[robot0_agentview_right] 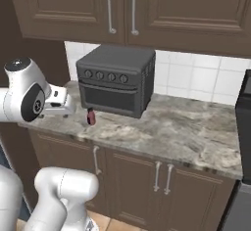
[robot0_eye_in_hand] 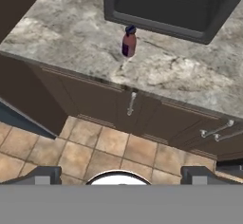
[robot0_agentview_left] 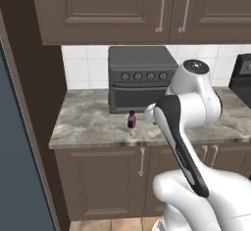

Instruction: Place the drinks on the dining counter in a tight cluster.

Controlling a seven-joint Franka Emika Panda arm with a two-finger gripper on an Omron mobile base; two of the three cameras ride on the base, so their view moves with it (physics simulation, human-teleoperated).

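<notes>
Polished marbled stone countertop; matt dark-grey metal toaster oven; smooth brown wooden cabinets with metal handles; glossy reddish-brown bottle.

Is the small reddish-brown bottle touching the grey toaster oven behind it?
Apart. In the hand view the base of the small reddish-brown bottle stands on the marbled stone counter in front of the grey toaster oven; the left base view shows that too.

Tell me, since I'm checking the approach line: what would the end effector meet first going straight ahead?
Probably the lower cabinet door just under the counter edge; the small reddish-brown bottle sits above that line. Depth is uncertain.
</notes>
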